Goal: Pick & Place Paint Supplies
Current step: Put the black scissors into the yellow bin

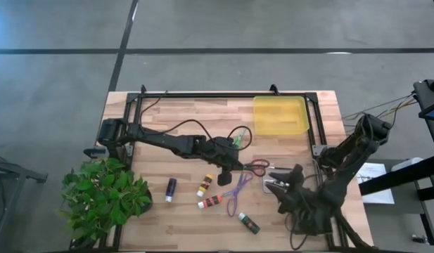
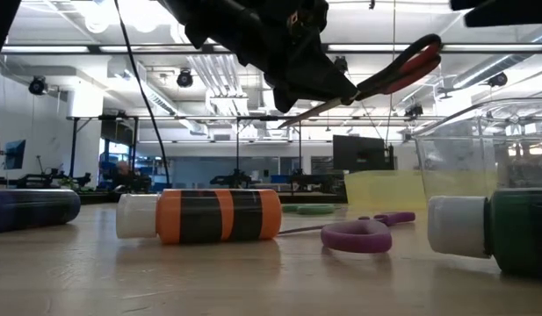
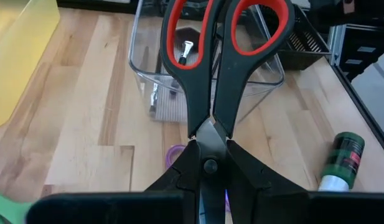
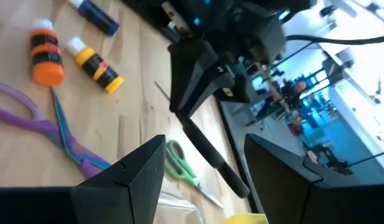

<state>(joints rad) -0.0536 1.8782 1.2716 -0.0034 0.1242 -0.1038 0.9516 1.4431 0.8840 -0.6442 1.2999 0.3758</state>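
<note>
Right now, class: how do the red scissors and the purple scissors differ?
The red scissors hang in the air, gripped by the left gripper; the purple scissors lie flat on the table, untouched. Red handles are black-edged; purple ones are plain. The red ones are closed; the purple ones are open.

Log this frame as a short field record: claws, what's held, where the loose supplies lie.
left claw: shut on red-handled scissors, lifted off the table
right claw: open, empty, beside clear container
clear container contents: a brush
loose on table: orange tube, yellow tube, purple tube, green tube, purple scissors
yellow bin: far side
</note>
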